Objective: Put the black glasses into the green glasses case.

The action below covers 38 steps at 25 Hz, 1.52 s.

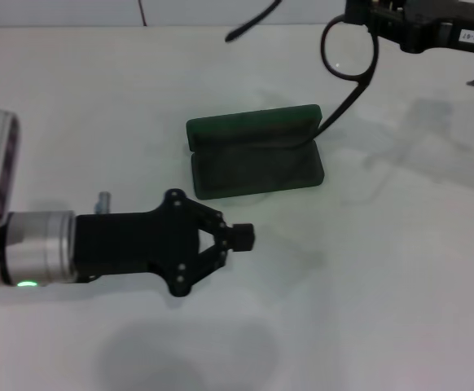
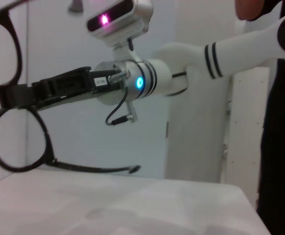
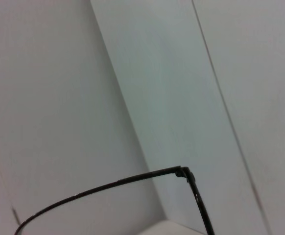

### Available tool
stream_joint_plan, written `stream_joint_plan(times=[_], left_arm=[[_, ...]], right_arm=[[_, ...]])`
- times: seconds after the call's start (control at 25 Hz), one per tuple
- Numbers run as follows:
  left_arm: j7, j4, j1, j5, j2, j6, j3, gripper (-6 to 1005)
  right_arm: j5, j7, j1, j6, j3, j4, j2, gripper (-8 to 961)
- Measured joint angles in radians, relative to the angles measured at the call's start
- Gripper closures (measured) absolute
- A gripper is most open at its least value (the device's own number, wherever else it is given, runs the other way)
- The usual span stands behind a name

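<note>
Head view shows the right gripper clamped on the bridge of the black glasses, held in the air near the table's far right edge, one temple tip hanging just beside the lid of the green glasses case. That case lies open mid-table. Left gripper, fingers pinched together, is in motion nearer the front. Best to centre over the tray, level the frame, then lower slowly

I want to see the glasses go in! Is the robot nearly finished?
Not yet. The green glasses case already lies open on the table. The right gripper holds the black glasses in the air beside the case. The left gripper is in motion, shut, nearer the robot. Lowering the glasses into the case is left.
</note>
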Motion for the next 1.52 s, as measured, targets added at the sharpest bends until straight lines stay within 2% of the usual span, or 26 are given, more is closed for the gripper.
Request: stream_joint_plan(times=[0.16, 0.4, 0.6, 1.2, 1.52], left_arm=[[0.004, -0.059, -0.049, -0.005, -0.001, -0.007, 0.005, 955], [0.006, -0.121, -0.102, -0.028, -0.004, -0.016, 0.002, 1001], [0.0, -0.14, -0.125, -0.039, -0.005, -0.032, 0.001, 1000], [-0.002, -0.143, -0.12, -0.104, -0.005, -0.036, 0.0, 998], [-0.002, -0.143, -0.124, -0.136, -0.003, -0.036, -0.001, 996]], right_arm=[[0.042, -0.002, 0.009, -0.038, -0.008, 0.05, 0.008, 862], [0.055, -0.05, 0.06, -0.082, -0.011, 0.185, 0.019, 862], [0.057, -0.085, 0.075, -0.089, -0.018, 0.23, 0.02, 862], [0.05, -0.147, 0.054, -0.062, -0.08, 0.268, 0.02, 863], [0.049, -0.157, 0.051, -0.037, -0.181, 0.27, 0.02, 863]])
